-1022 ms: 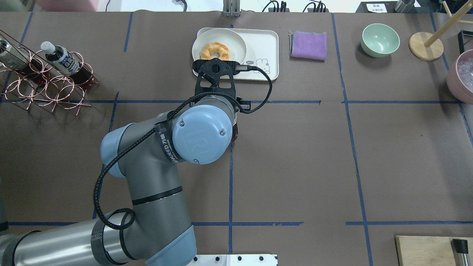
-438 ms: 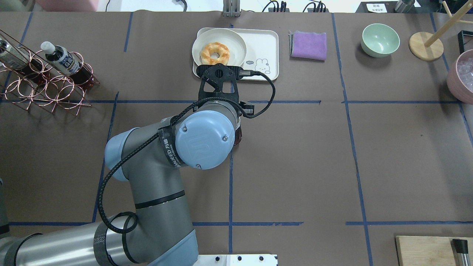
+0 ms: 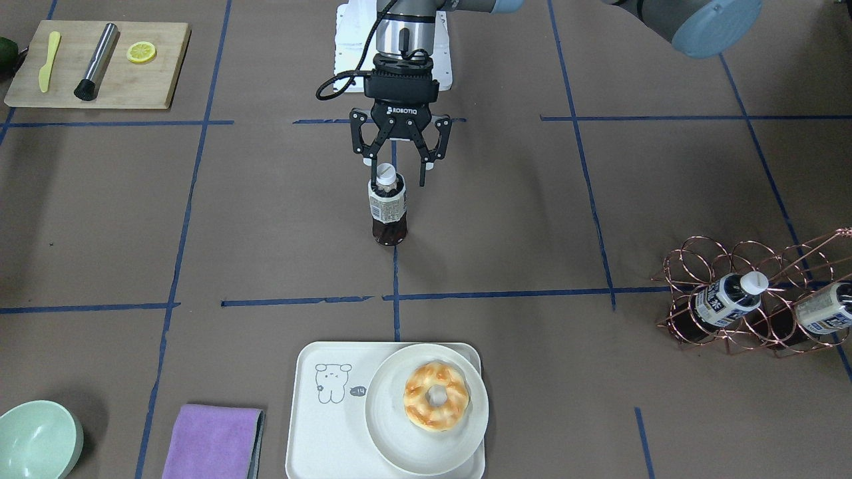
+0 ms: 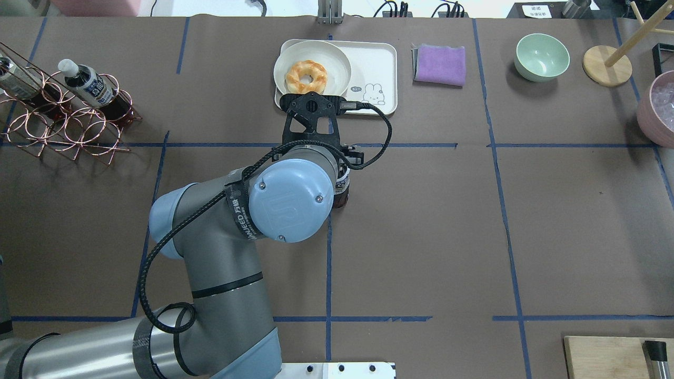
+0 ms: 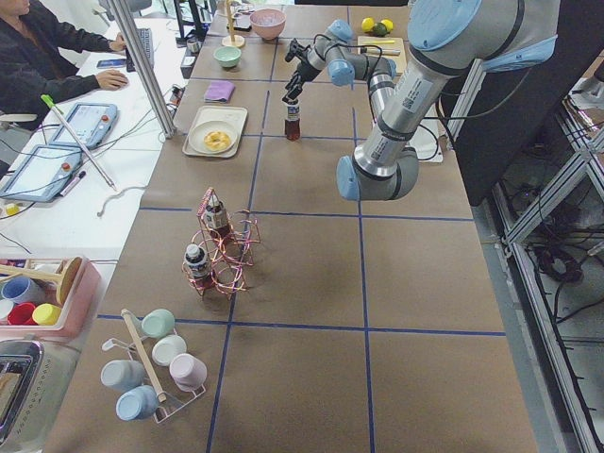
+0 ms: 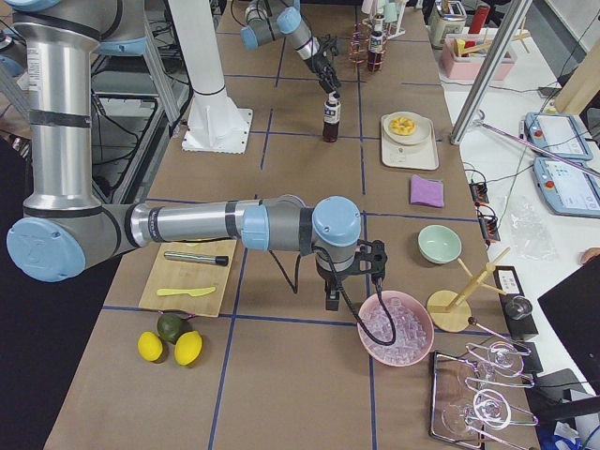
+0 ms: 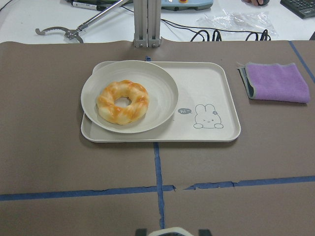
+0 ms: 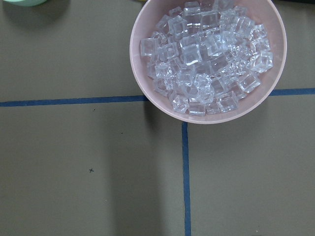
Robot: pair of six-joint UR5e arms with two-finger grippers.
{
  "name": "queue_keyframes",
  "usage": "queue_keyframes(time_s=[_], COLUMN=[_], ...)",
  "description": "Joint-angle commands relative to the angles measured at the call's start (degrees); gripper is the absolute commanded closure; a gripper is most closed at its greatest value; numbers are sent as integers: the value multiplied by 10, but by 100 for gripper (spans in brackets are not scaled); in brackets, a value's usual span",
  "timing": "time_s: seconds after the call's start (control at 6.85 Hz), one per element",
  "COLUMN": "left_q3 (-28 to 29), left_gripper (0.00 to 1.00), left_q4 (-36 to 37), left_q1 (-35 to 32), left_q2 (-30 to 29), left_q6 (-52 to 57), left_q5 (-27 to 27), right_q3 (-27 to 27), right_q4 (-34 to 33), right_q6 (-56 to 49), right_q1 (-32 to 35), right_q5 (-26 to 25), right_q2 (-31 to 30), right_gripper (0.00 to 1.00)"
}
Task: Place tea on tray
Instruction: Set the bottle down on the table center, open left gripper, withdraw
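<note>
Hanging spread apart in the front view, left tool (image 3: 398,169) straddles the white cap of the tea (image 3: 387,211), upright on the worktop (image 3: 532,219) well short of the tray (image 3: 319,432), just letting go of it. Overhead: plate (image 4: 338,58) fills one half of tray, other half bare, room for the tea. Right-side view: right tool (image 6: 332,298) parked by ice bowl (image 6: 394,362), spread apart.

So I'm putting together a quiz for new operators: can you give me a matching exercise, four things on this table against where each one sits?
Things: 1 tea; 2 doughnut; 3 purple cloth; 4 ice cubes.
Places: A on the round plate; B in the pink bowl; C flat on the table beside the tray; D upright under the open left pincer.
Pairs: 1-D, 2-A, 3-C, 4-B.
</note>
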Motion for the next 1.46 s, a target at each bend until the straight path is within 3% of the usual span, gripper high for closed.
queue_keyframes(time_s=[0.0, 0.15, 0.29, 0.73, 1.02, 1.31], left_q3=[-16, -31, -85, -134, -170, -203], left_gripper=[1, 0, 0, 0, 0, 0], left_q4=[-18, -17, -18, -26, -30, -25], left_q1=[-1, -3, -14, -152, -210, -277], left_q2=[0, 1, 16, 113, 207, 327], left_q6=[1, 1, 2, 13, 127, 151], left_q5=[-4, -6, -11, -244, -284, -387], right_q3=[1, 1, 3, 19, 74, 113], right_q4=[0, 0, 0, -7, -4, -8], right_q6=[2, 2, 2, 9, 113, 238], right_q1=[-1, -1, -1, -27, -89, -166], right_q5=[0, 0, 3, 5, -7, -39], right_q2=[1, 22, 24, 79, 117, 178], right_gripper=[0, 0, 0, 0, 0, 0])
